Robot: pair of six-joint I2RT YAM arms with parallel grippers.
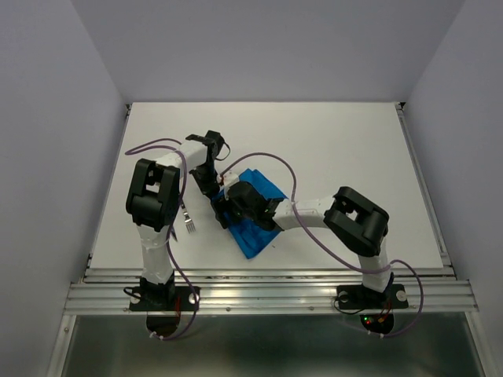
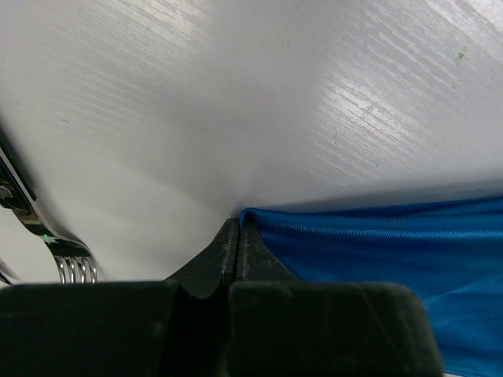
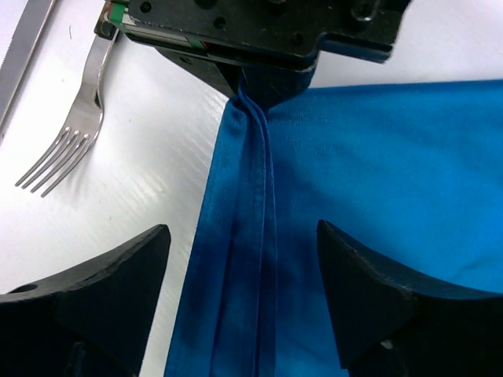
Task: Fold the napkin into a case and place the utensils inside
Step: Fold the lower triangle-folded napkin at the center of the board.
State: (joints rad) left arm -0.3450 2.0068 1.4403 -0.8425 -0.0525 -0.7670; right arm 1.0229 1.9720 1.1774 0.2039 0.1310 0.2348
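Bright blue creased cloth napkin (image 3: 377,173) lies mid white bench (image 1: 330,141), well apart from its edges. Left tool (image 2: 238,236) pressed together, pinching the napkin's folded edge; right tool (image 3: 244,287) spread wide above it. Silver metal fork (image 3: 78,133) and knife (image 3: 23,55) lie to the left, the knife cut off.

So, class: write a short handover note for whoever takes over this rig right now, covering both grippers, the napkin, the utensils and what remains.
The left gripper is shut on a corner of the napkin, low at the table.
The right gripper is open above the napkin's layered edge, holding nothing.
The fork and knife lie on the table beside the napkin, outside it.
Done: napkin partly folded.
Left: finish folding, then slip fork and knife inside.
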